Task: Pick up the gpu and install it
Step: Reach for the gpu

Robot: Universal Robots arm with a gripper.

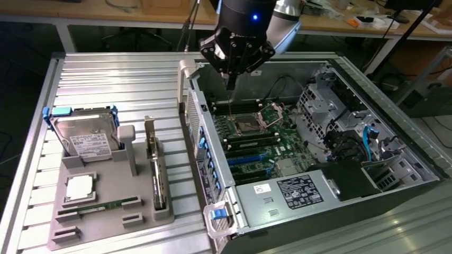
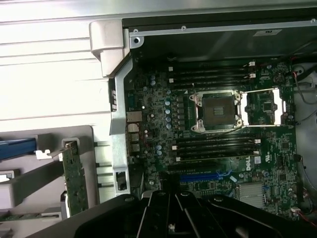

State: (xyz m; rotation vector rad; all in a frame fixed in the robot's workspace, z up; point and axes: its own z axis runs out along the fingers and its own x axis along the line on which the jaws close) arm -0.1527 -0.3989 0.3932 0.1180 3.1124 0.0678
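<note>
Hovering over case (image 1: 205, 127) | jaws closed, empty | one gpu (image 1: 156, 177) standing in tray (image 1: 106, 225)

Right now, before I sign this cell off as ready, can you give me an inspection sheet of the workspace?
Surface: ribbed metal table carrying a grey tray and an open computer case.
Job's things: gpu stands on edge in the tray, untouched.
Clutter: hard drive, processor and memory stick, all in the tray.
Grippers: gripper shut, holding nothing, hovering over the motherboard.
Cables: blue cables inside the case.
Surroundings: workbenches behind the table.
</note>
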